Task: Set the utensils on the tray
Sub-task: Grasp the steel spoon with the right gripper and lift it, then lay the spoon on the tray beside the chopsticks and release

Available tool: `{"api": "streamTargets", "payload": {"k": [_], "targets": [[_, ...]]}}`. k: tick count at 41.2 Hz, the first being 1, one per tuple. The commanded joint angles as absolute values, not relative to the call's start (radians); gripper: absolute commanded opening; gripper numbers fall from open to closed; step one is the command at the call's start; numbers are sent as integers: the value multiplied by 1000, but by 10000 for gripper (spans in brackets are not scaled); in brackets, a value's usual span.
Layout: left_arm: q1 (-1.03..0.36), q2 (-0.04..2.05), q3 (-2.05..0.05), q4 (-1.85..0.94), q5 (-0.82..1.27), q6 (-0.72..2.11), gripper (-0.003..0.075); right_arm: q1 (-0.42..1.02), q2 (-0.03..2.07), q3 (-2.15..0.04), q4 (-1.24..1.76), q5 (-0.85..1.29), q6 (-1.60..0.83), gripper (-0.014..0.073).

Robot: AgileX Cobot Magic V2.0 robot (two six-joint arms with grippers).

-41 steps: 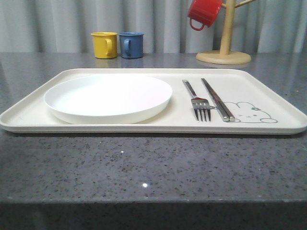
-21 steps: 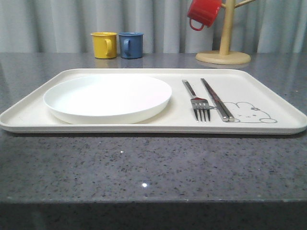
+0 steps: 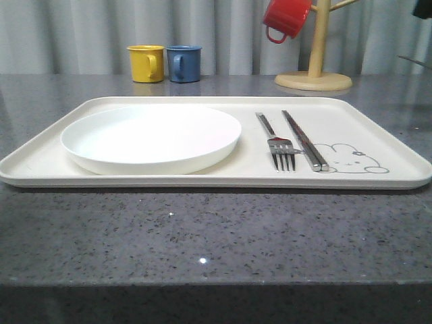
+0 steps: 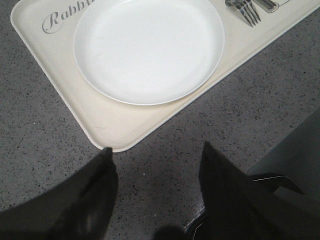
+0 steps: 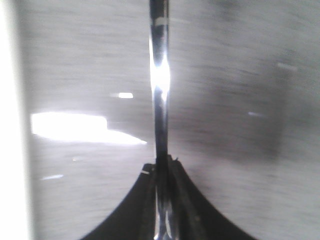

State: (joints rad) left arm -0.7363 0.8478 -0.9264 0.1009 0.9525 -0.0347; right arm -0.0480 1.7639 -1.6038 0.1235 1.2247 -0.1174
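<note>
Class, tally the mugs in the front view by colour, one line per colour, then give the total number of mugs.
Yellow mug: 1
Blue mug: 1
Red mug: 1
Total: 3
</note>
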Motion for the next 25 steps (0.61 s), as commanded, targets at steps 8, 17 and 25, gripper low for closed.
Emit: {"api": "streamTargets", "payload": {"k": [8,17,25], "targets": [[-744,844,-951,105,896,-40,356,155,1730,-1636,247,1334,62,26],[-744,844,-951,105,896,-40,356,202,1802,-1636,247,1300,203,26],[-744,844,-951,105,896,-40,356,202,1849,-1636,239,1300,217,29]]}}
